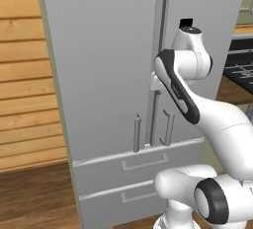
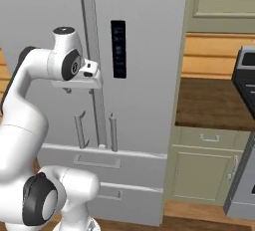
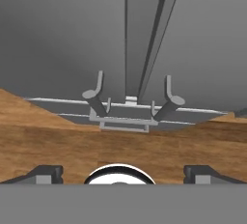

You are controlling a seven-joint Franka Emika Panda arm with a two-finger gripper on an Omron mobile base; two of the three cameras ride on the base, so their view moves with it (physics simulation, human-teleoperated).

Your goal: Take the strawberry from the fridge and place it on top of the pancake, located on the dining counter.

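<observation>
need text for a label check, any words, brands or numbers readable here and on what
No readable text anywhere.
Black dispenser panel on the fridge: faint marks, too small and blurred to read.
Robot arm: a faint pale mark on its dark band, unreadable.

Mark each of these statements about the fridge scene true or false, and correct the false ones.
1. Both doors of the tall light grey fridge are closed. True.
2. The robot's two-finger pincer is shut on a door handle. False: its tips stand wide apart in the hand view, holding nothing.
3. A black dispenser panel sits on one fridge door. True.
4. The upper of the two lower drawers is pulled out. False: both drawers sit flush and closed.
5. The long vertical door handles flank the seam between the doors. True.
</observation>
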